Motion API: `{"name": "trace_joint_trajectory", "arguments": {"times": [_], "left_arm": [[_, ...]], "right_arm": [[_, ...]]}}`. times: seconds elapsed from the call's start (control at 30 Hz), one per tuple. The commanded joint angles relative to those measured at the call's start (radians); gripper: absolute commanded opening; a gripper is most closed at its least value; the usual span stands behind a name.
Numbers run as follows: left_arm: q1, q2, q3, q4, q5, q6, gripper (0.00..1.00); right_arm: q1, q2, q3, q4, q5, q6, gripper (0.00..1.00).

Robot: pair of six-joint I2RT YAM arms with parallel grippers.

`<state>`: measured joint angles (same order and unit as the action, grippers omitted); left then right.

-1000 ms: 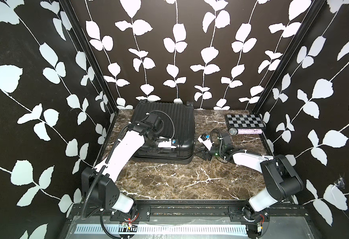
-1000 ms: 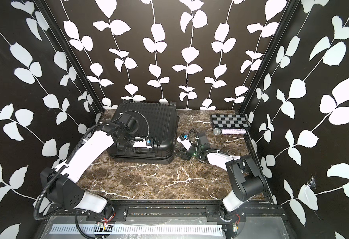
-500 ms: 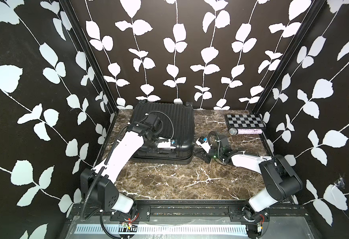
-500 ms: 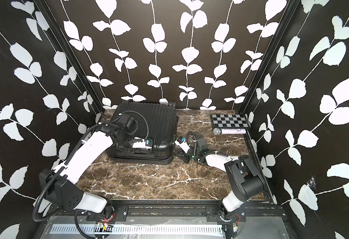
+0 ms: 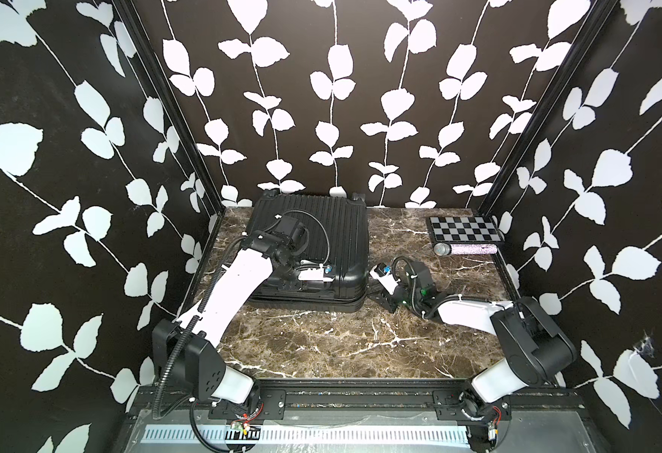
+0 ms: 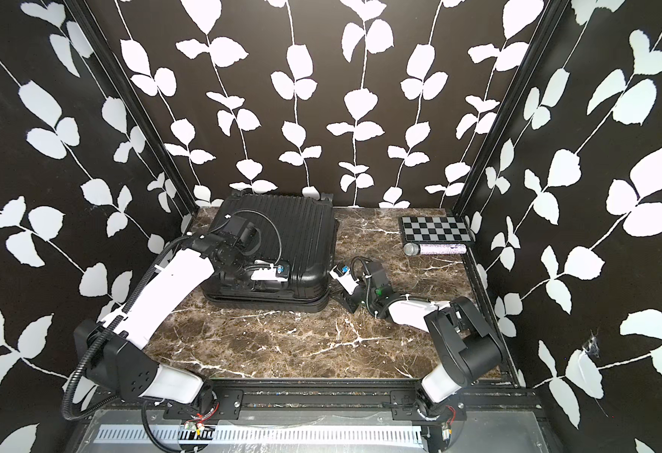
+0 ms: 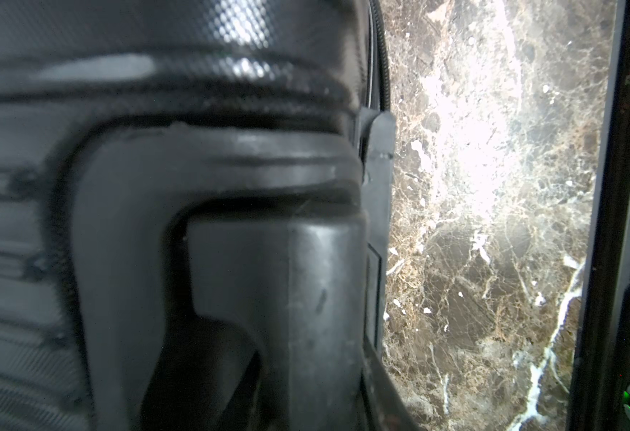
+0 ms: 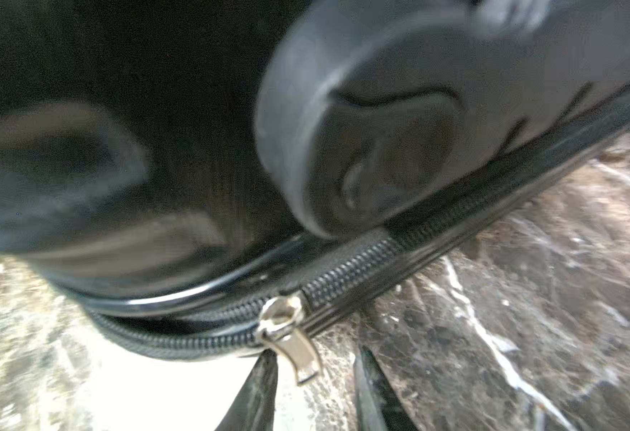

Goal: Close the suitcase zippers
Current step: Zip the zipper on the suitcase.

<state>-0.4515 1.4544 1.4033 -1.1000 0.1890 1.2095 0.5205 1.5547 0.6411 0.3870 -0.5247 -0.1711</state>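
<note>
**One suitcase, one pull, right claw poised on it**

The one black suitcase (image 5: 333, 235) lies flat on the marble table (image 5: 321, 345), right in front of my right claw (image 8: 313, 388). That claw is released, its two fingertips (image 8: 257, 388) either side of the single silver pull (image 8: 287, 336). The zipper track (image 8: 347, 276) is meshed on one side of the pull and split on the other, with one end of the side handle close above. My left claw (image 5: 313, 288) sits at the shell's near edge, and whether it is clenched or loose I can't tell. Well beyond my right claw are one checkerboard (image 5: 464, 229) and one glittery microphone (image 5: 464, 248).
</note>
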Motion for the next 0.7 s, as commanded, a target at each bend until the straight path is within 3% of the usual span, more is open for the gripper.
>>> {"name": "trace_joint_trajectory", "arguments": {"times": [0.0, 0.2, 0.37, 0.57, 0.67], "left_arm": [[0.004, -0.074, 0.01, 0.048, 0.055, 0.004, 0.04], [0.004, -0.074, 0.01, 0.051, 0.055, 0.001, 0.03], [0.004, -0.075, 0.012, 0.051, 0.053, 0.001, 0.04], [0.004, -0.074, 0.014, 0.052, 0.052, -0.001, 0.04], [0.004, -0.075, 0.014, 0.051, 0.054, -0.001, 0.04]], "right_arm": [[0.029, -0.037, -0.016, 0.088, 0.13, -0.033, 0.34], [0.073, -0.05, -0.055, 0.18, 0.252, -0.03, 0.32], [0.093, -0.04, -0.073, 0.236, 0.265, -0.027, 0.32], [0.111, -0.037, -0.089, 0.272, 0.247, -0.048, 0.4], [0.116, -0.032, -0.085, 0.268, 0.246, -0.057, 0.37]]}}
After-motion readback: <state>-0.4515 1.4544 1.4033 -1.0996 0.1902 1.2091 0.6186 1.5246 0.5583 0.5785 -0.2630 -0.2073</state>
